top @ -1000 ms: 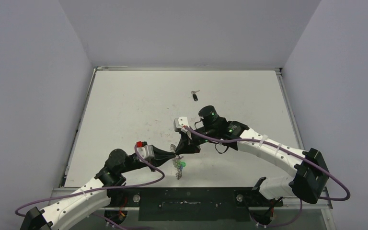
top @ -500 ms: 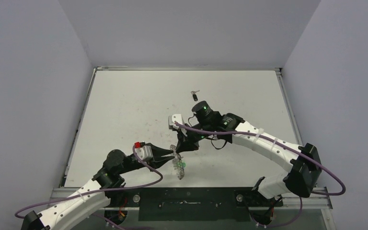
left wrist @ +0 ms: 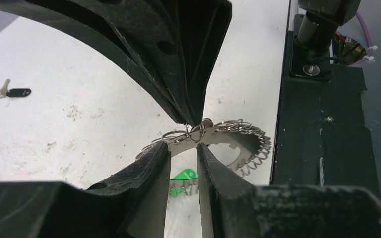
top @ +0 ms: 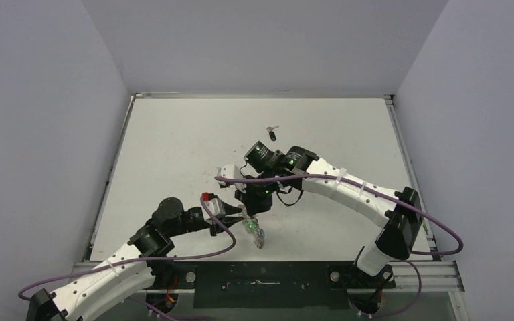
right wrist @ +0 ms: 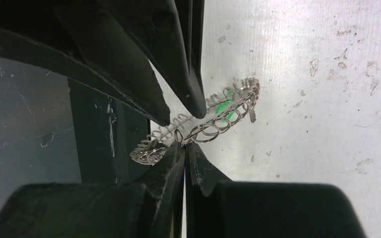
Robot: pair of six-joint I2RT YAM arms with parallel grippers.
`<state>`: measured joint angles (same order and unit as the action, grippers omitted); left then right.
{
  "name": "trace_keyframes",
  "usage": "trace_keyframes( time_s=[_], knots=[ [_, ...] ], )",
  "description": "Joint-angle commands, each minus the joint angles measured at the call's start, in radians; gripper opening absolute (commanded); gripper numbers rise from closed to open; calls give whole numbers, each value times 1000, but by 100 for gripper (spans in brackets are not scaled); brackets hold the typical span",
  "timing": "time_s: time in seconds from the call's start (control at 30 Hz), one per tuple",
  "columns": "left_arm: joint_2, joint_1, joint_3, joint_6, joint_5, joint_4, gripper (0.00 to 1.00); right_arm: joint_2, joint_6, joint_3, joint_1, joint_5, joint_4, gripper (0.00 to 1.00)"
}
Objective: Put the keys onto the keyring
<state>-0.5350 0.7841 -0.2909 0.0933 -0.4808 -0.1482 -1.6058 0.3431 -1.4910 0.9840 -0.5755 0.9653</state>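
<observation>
The keyring, a silvery ring with a looped rim, is held off the table in my right gripper, with my left gripper's fingers open near it. It also shows in the right wrist view and the top view. My right gripper is shut, with a small wire loop pinched at its tips against the ring's rim. Whether a key hangs from that loop is hidden. One black-headed key lies far out on the table, also in the left wrist view. Both grippers, left and right, meet near the front edge.
A green-headed key hangs below the ring, also in the right wrist view. The black front rail runs close beside the ring. The white table stretches left and back.
My right arm has swung left and turned its wrist down onto the ring. My left arm has shifted slightly right. The far black key has not moved.
</observation>
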Motion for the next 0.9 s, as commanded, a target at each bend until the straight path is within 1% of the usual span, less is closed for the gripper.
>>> trace_keyframes(
  time_s=[0.0,0.1,0.2,0.5,0.67,0.8,0.87],
  knots=[
    [-55,3,-49,27,-35,-12,24,0,-49,-69,12,29,16,0],
    [-86,4,-41,17,-54,-59,24,-3,-64,-68,14,23,1,0],
    [-108,5,-36,8,-73,-101,21,-9,-70,-68,15,21,-8,0],
    [-146,12,-9,-39,-105,-221,17,-16,-77,-63,17,16,-24,0],
    [-160,18,-8,-31,-106,-208,13,-17,-81,-60,17,18,-31,0],
    [-146,19,-19,2,-84,-139,14,-16,-81,-58,17,19,-30,0],
    [-130,19,-25,18,-69,-107,16,-16,-81,-57,17,19,-31,0]
  ],
)
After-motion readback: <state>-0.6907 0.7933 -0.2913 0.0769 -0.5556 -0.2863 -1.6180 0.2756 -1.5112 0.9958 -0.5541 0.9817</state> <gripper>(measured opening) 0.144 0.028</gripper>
